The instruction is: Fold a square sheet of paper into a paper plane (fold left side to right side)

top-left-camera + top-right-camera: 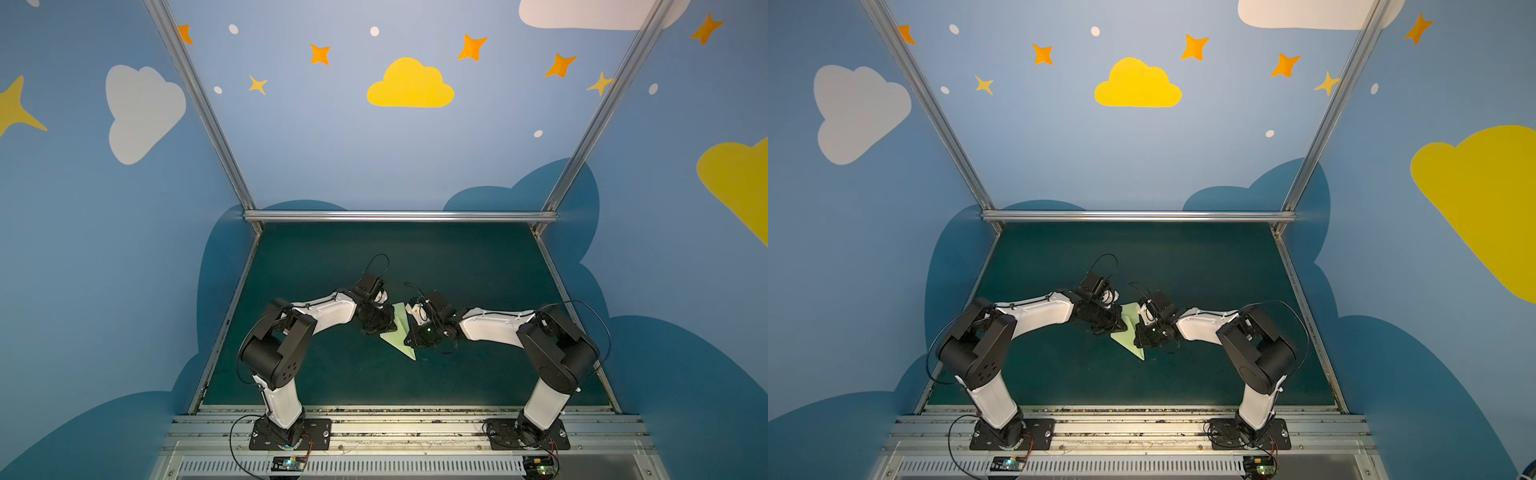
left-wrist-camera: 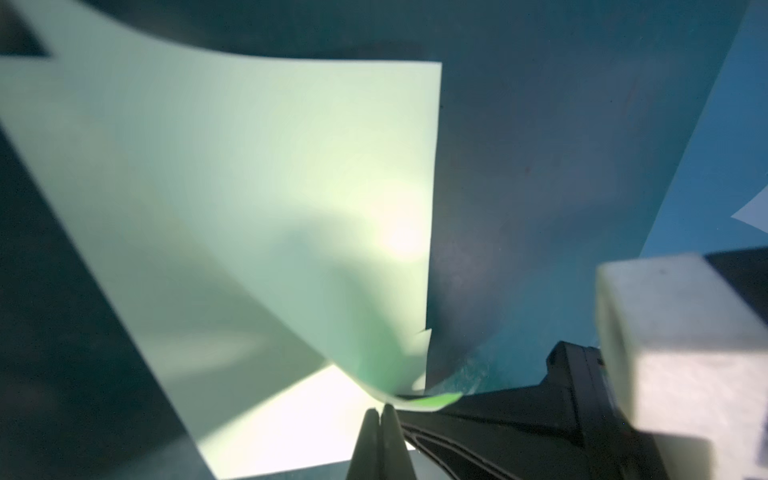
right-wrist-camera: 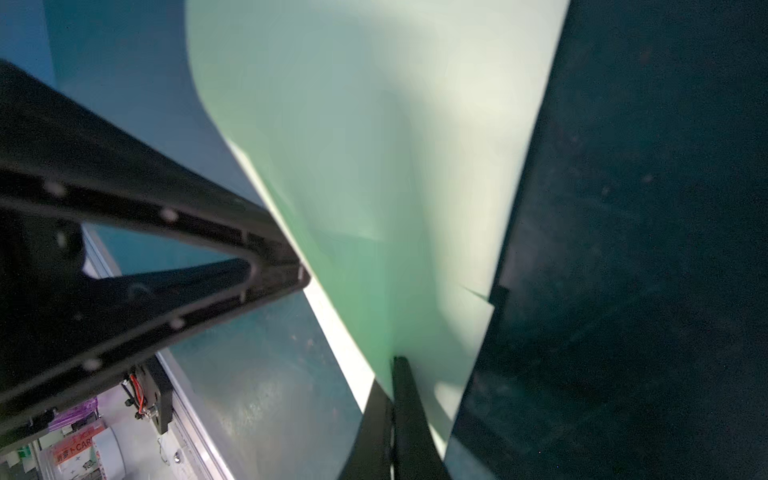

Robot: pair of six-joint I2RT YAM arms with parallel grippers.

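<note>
Left wrist, paper plane (image 2: 232,187) hiding mat (image 2: 540,145)

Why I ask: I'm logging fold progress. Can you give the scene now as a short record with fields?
paper: pale green, folded to a pointed shape, tip towards the near edge
place: mid table, between the two grippers
left gripper: shut on a paper edge
right gripper: shut on the paper
paper shape: curves up from both grips
</note>
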